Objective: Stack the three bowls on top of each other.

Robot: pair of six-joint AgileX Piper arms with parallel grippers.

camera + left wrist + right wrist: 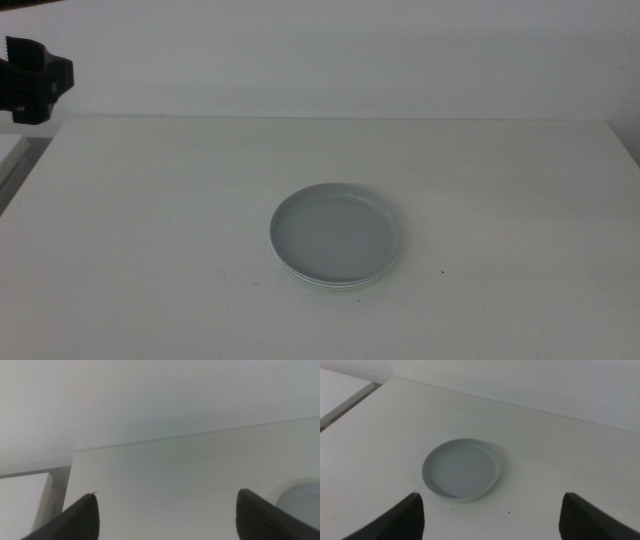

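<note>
The bowls (336,236) are sitting in one stack near the middle of the white table (150,250), the grey-blue bowl (461,469) lying on top, round, shallow, smooth and matte with a low rim. Thin pale edges of at least one more are peeking out beneath its near side; I am not making out their colours or how many there are.

I am holding my left gripper (167,510) high at the table's far left corner, its two dark, finely ribbed jaws spread wide and gripping nothing; the stack's rim is showing just past one jaw. I am holding my right gripper (492,515) above the table too, jaws equally wide apart and bare, looking down at the stack.
</note>
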